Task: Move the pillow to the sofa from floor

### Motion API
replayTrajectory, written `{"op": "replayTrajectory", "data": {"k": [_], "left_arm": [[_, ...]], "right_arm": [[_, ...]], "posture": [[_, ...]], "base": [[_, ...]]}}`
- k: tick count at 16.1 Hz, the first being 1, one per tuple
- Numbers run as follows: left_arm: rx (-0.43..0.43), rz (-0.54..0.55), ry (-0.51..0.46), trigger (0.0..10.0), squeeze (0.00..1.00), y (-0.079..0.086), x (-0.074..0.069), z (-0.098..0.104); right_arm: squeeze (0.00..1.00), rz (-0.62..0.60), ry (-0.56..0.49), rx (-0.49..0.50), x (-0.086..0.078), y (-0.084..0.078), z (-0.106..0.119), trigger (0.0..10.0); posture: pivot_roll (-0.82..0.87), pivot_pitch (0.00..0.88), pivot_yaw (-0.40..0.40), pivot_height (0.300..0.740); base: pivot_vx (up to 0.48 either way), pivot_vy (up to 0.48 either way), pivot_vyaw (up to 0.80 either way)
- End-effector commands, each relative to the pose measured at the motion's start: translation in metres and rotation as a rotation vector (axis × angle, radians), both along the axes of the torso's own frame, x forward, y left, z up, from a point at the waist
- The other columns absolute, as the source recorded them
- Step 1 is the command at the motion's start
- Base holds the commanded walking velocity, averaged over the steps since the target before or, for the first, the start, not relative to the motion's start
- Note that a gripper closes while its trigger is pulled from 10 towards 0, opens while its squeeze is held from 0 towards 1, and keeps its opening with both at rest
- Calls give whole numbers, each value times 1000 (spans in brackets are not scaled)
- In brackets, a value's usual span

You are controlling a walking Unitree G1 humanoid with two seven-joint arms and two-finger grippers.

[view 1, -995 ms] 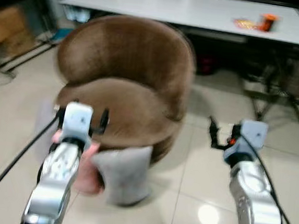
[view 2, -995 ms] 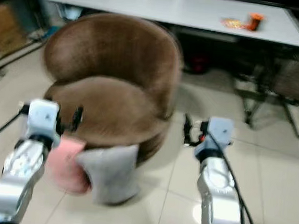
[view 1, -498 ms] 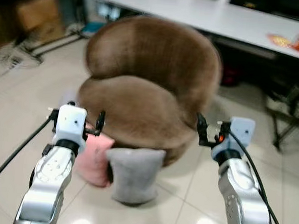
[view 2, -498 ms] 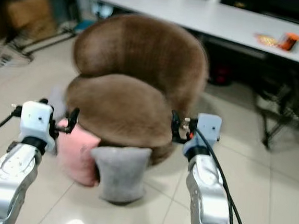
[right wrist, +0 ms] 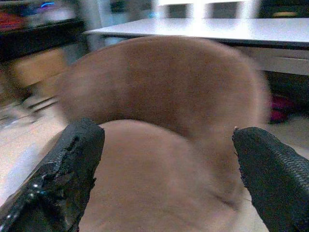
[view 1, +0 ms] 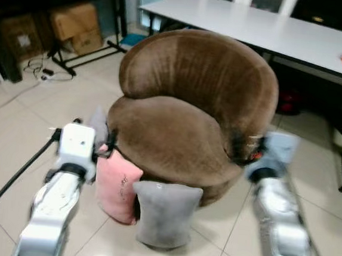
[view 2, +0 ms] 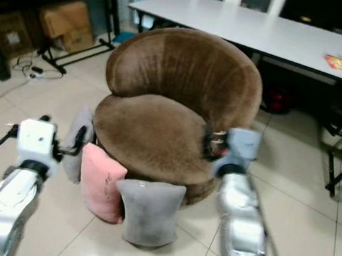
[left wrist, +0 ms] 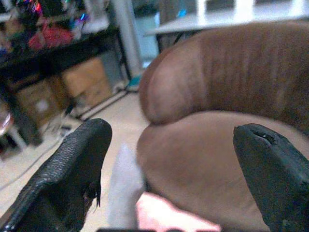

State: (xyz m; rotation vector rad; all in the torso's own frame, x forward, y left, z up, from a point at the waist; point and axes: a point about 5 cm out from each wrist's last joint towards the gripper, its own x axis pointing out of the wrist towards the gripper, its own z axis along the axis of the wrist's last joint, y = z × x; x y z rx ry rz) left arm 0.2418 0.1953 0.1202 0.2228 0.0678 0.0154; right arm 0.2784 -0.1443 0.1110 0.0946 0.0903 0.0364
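A big round brown sofa chair sits on the pale tiled floor, right in front of both claws. Behind it, farther from the claws, is a long white table, and off past the left claw there are cardboard boxes under a dark shelf. Three pillows lean on the foot of the sofa, all on the floor. The grey pillow stands upright between the two arms, lower down than the claws and closer to the robot. The pink pillow stands just beside it, touching it, right next to the left claw. A pale grey pillow is tucked behind the left claw against the sofa's side. The left claw is held up beside the sofa's seat edge, above the pink pillow, with its two black fingers spread wide and holding nothing. The right claw is up by the other side of the seat, a bit blurry, fingers also spread wide and empty.
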Motion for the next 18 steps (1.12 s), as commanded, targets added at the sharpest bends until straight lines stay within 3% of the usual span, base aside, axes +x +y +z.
{"op": "replayTrajectory", "data": {"k": [1, 5, 7, 8, 16, 18], "left_arm": [[-3, -19, -7, 10000, 169, -5, 2, 3], [-4, -20, -14, 10000, 176, -6, 4, 5], [-3, -24, -15, 10000, 180, -6, 4, 6], [-3, -26, -14, 10000, 176, -7, 4, 6], [-1, -15, -7, 10000, 169, -7, -1, 4], [-16, 7, 9, 10000, 86, -5, -3, 2]], "right_arm": [[0, 3, -23, -42, -1, -5, 5, 10000], [0, -71, -8, 19, -4, -12, 3, 10000], [0, -114, -21, -13, -3, -16, 6, 10000], [0, -66, -39, 56, -4, -15, 8, 10000], [0, 34, 5, 68, -4, -5, 4, 10000], [0, 10, 29, 41, -5, -6, 0, 10000]], "posture": [[-16, 0, -11, 740], [-25, 0, -4, 740], [-31, 0, -7, 740], [-29, 0, -10, 740], [-17, 0, -23, 740], [-18, 0, -19, 731]], "base": [[307, 0, 0], [310, 0, 400], [307, 0, 0], [307, 0, 0], [306, 0, 0], [0, 0, 0]]}}
